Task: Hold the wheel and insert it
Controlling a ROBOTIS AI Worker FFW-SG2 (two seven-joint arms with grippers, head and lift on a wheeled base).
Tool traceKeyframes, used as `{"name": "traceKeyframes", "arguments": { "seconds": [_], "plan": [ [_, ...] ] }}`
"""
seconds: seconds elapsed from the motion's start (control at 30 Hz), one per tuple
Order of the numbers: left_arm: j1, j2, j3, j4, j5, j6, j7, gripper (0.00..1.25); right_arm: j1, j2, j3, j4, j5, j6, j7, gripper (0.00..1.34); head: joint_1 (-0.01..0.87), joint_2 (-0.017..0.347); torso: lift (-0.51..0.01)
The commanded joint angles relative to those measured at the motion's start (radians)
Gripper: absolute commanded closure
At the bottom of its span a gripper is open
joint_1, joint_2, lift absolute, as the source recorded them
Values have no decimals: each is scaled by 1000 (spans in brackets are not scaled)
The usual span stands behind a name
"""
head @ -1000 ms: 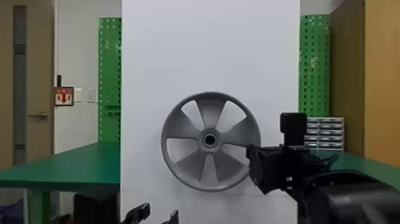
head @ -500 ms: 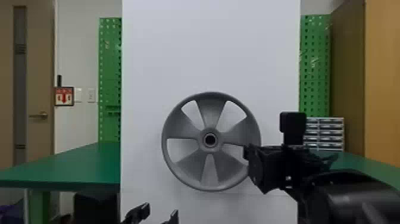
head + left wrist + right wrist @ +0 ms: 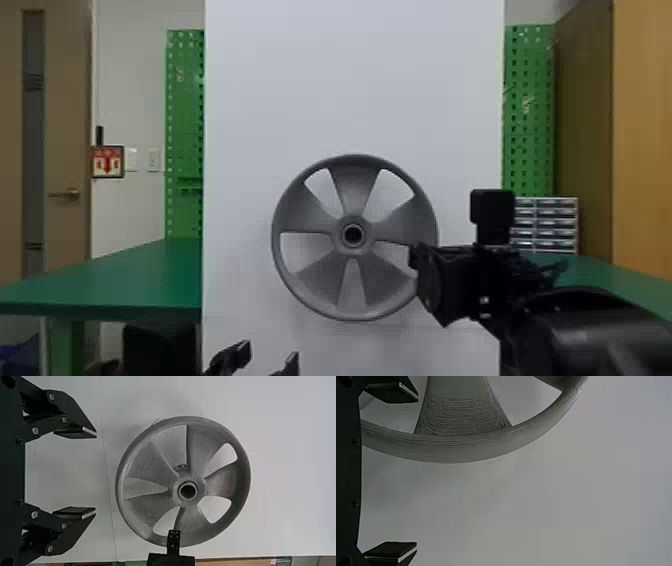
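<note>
The large grey wheel with five broad spokes [image 3: 320, 217] is upright in front of a tall, smooth white panel [image 3: 350, 75], its round hub with a dark centre hole [image 3: 353, 235] facing the robot. The right hand, a black gripper with two flat fingers [image 3: 430, 280], is wide, with nothing gripped. In the head view it overlaps the wheel's rim on the robot's right side, below hub level; whether it touches cannot be told. In the right wrist view the rim crosses the space ahead of the gap between its fingers, nearer one finger than the other, and that finger overlaps a window between spokes.

The left hand, a matching black gripper [image 3: 270, 356], is part open and holds nothing. The wheel is above it and towards the robot's right in the head view; in the left wrist view the whole wheel shows beyond its parted fingertips. Out to the robot's left of this hand is a green-topped table [image 3: 125, 280]. Behind the right hand are a small grey drawer cabinet [image 3: 555, 225] and another green tabletop [image 3: 605, 270]
</note>
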Motion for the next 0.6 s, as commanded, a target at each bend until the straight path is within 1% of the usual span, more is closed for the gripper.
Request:
{"name": "traceKeyframes", "arguments": {
  "seconds": [0.0,0.2,0.57],
  "plan": [
    [1,0,2,-1,2,0,0,553,15,2,7,-26,-10,0,0,-2,5,112,-478],
    [4,0,7,-1,2,0,0,553,66,2,17,-111,-27,3,0,-2,5,112,-478],
    [7,0,10,-1,2,0,0,555,160,2,13,-277,-13,46,0,-2,5,112,-478]
  ]
}}
